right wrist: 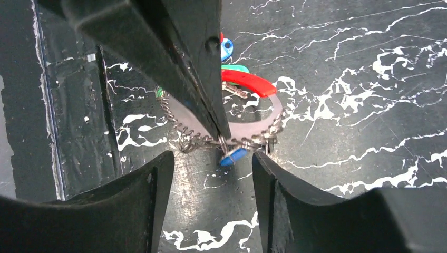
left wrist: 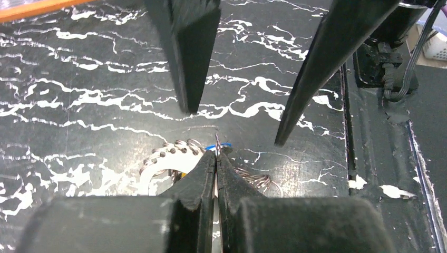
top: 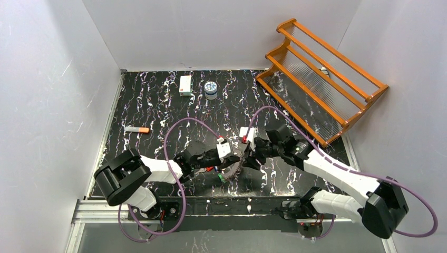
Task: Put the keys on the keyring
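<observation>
On one table (top: 158, 105), left gripper (left wrist: 216, 156) pinches one keyring (left wrist: 216, 142); right gripper (right wrist: 212, 159) gapes empty.

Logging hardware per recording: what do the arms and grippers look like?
The left arm and right arm have white shells, black joints and bases. The left gripper and right gripper are black, tapered, wedge-like. A purple cable loops from each arm.

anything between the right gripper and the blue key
Nothing visible. The blue key hangs off the keyring, which the left gripper pinches with shut jaws. The right gripper faces it with jaws open, and nothing lies between gripper and key.
</observation>
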Tool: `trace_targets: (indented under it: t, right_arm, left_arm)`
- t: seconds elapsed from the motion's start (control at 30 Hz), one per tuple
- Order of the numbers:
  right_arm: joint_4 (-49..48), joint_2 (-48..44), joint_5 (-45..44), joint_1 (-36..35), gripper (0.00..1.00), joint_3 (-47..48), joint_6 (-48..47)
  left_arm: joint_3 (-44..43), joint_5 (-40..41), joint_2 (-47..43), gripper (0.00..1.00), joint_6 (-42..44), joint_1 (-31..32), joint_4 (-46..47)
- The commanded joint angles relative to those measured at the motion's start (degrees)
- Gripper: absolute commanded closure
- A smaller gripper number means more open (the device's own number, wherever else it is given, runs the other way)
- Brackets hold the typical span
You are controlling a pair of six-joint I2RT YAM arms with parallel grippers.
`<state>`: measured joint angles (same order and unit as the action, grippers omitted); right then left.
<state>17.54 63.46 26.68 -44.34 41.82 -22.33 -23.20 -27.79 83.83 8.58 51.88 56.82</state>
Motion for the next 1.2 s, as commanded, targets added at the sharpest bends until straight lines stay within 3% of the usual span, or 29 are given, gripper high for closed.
trace_targets:
  t: [0.0,0.2,0.43,0.8,1.17]
  right_arm:
    - [-10.8,-6.4,-0.4,1.2,0.34,-4.7,4.4]
    - [-16.9,-11.9,2.2,2.0,0.34,-8.9,6.1]
    - [-21.5,-13.4,4.0,2.7,0.37,-11.5,7.2]
    - [-32.1,-18.2,14.0,3.7,0.48,-16.0,8.1]
    - [-31.0,-12.1,18.7,3.7,0.55,-14.6,5.0]
  left_arm:
    - [4.4,5.6,-2.0,1.0,-6.8,0.1,13.1]
    - [8.9,7.6,1.5,1.0,-13.8,0.1,30.6]
    - [10.1,5.8,3.3,1.0,-15.8,0.1,39.9]
    - [13.0,5.9,-1.3,1.0,-14.7,0.1,41.2]
    - [14.3,6.3,-4.7,1.0,-15.1,0.1,41.3]
